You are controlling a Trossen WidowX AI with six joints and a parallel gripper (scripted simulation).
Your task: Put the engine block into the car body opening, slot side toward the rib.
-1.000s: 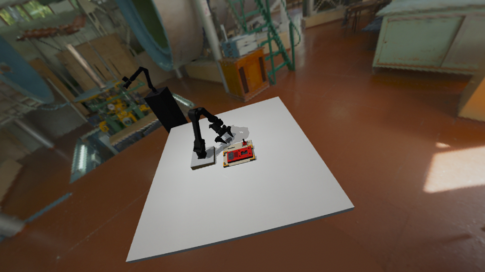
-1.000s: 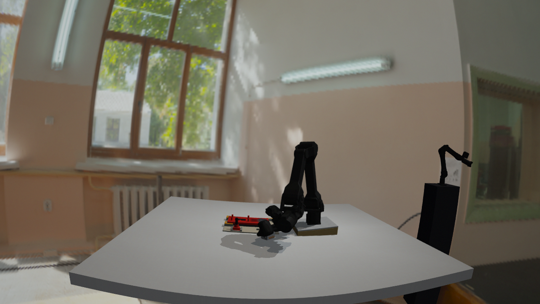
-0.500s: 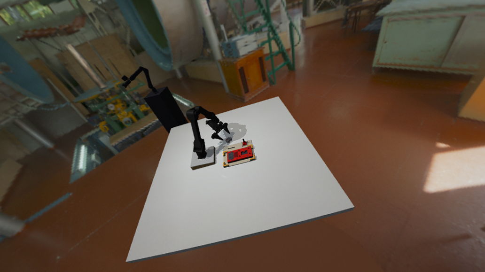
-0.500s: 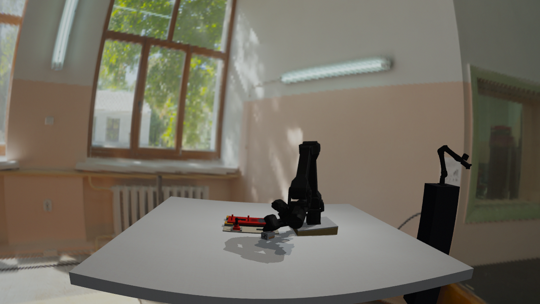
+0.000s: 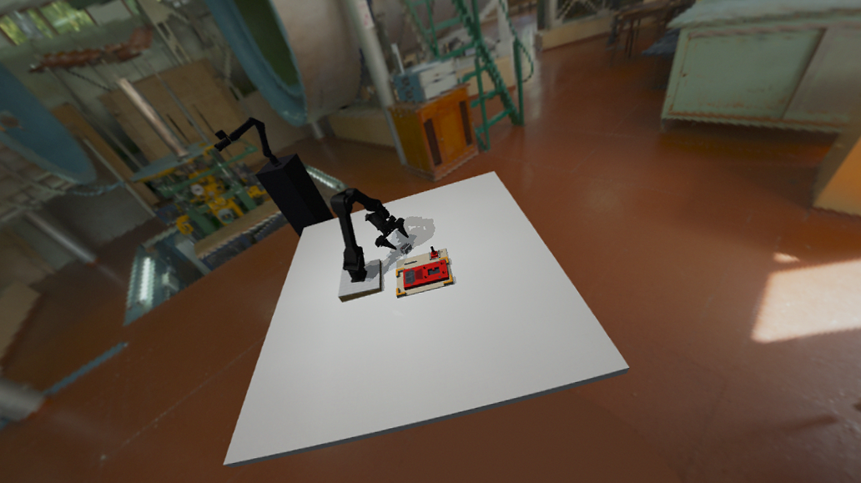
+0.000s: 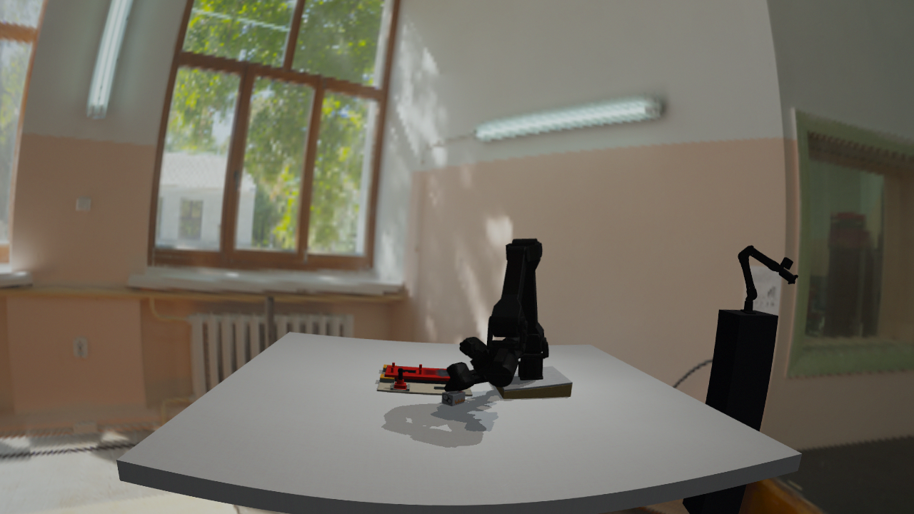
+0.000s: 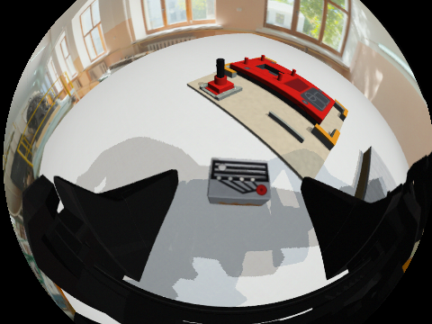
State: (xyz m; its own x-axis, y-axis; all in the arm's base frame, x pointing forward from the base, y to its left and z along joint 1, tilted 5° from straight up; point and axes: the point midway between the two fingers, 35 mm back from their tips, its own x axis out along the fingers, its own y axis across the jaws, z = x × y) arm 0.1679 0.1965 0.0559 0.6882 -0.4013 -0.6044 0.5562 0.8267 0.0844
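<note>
The engine block (image 7: 239, 180) (image 6: 453, 397) (image 5: 404, 248) is a small grey box with a ribbed top and a red dot. It lies on the white table, off the board. My gripper (image 7: 244, 180) (image 5: 392, 239) (image 6: 457, 382) is open and empty, just above the block, with a finger to each side and apart from it. The red car body (image 7: 283, 81) (image 5: 426, 273) (image 6: 415, 371) lies on a tan board (image 7: 258, 104) (image 5: 401, 292) beyond the block. Its dark opening (image 7: 317, 97) faces up.
A red stand with a black post (image 7: 221, 83) (image 6: 400, 381) (image 5: 434, 252) sits on the board's corner. A black bar (image 7: 286, 126) lies on the board. The arm's base plate (image 5: 359, 287) (image 6: 536, 386) is beside the board. A black pillar with a camera arm (image 5: 291, 191) (image 6: 741, 364) stands off the table.
</note>
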